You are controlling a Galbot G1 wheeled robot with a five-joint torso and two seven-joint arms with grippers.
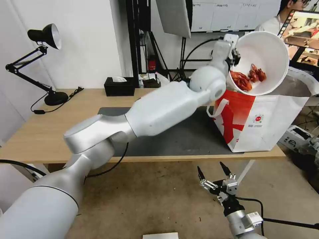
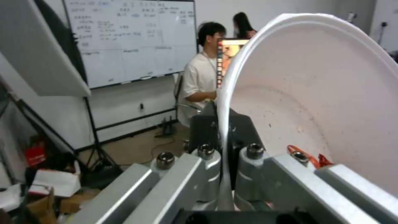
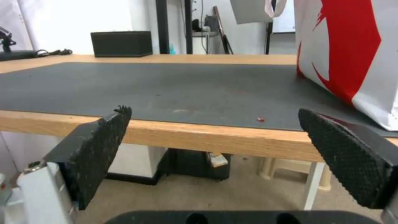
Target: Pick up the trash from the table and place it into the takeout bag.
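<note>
The left gripper pinched the bowl's rim, tilting it over the bag to tip scraps in; the right gripper hung spread in front of the table.

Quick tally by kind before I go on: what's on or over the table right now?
Bowl, held tilted over the bag by the left tool: 1
Bag: 1
Tissue box: 1
Desk lamp: 1
Mat: 1
Total: 5
</note>
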